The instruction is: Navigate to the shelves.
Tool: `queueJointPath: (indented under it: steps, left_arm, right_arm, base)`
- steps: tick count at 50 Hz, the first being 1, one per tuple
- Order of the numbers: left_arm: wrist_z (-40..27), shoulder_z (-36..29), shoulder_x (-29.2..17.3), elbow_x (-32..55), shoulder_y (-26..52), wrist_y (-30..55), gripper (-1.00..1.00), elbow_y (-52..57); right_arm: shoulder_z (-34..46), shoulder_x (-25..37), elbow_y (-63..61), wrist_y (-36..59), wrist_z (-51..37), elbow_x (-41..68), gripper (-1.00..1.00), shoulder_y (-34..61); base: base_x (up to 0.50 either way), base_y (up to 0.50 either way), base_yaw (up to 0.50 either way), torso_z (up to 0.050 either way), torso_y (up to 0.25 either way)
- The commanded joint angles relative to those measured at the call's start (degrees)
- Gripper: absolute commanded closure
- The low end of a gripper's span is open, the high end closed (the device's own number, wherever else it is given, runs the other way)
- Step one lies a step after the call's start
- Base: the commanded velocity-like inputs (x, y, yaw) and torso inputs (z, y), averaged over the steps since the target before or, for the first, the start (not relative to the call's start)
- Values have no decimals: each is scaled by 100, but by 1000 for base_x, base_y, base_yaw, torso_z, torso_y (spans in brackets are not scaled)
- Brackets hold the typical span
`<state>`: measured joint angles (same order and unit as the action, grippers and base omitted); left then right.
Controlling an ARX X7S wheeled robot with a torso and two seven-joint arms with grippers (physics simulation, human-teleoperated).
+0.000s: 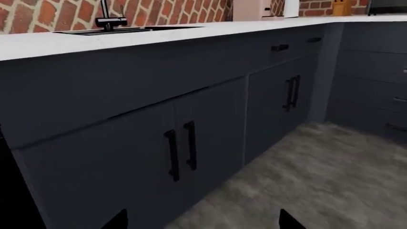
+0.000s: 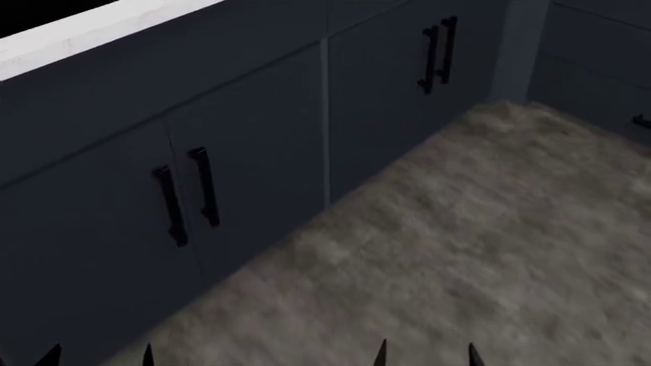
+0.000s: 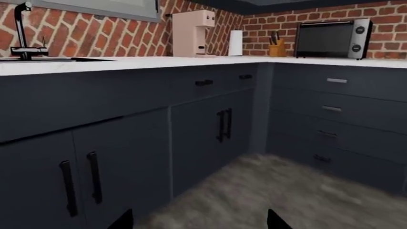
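Hands both spread apart and empty: left hand (image 1: 202,220) and right hand (image 3: 198,219) show only fingertips at lower frame edge, facing dark cabinets (image 3: 127,157) under a white worktop (image 3: 127,63).

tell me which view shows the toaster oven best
The right wrist view: the toaster oven stands in full on the white countertop against the brick wall, door and knobs visible. The left wrist view catches only a dark corner of it at the frame edge. The head view shows none of it.
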<state>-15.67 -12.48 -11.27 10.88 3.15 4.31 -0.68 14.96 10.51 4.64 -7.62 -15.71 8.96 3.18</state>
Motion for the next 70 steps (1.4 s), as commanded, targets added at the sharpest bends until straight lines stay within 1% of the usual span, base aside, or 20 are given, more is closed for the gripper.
queueJointPath:
  steps: [1, 20, 35, 42, 56, 70]
  left_arm:
    - [182, 85, 69, -30, 41, -267, -100, -136]
    - [139, 22, 28, 14, 35, -276, -100, -106]
    - [102, -18, -4, 43, 37, -297, -100, -107]
    - [32, -18, -7, 34, 50, -280, -100, -123]
    - [-86, -55, -13, -18, 97, -268, -100, -169]
    - [-50, -104, -40, 31, 107, -323, -100, -202]
  right_arm:
    - [-80, -40, -82, -37, 207, 19, -100, -35]
    - [-43, 34, -138, -115, 264, 193, -100, -62]
    - [75, 88, -102, -324, 238, 37, -100, -83]
    - [46, 46, -95, -394, 0, -134, -100, -88]
    - [-5, 27, 39, -492, -108, -65, -100, -10]
    - [25, 52, 75, -418, -146, -14, -100, 33]
  base:
    - [255, -280, 0, 0, 0]
    - [319, -351, 0, 0, 0]
    - [323, -356, 0, 0, 0]
    - [247, -272, 0, 0, 0]
    - [9, -10, 0, 0, 0]
    - [-134, 159, -486, 0, 0]
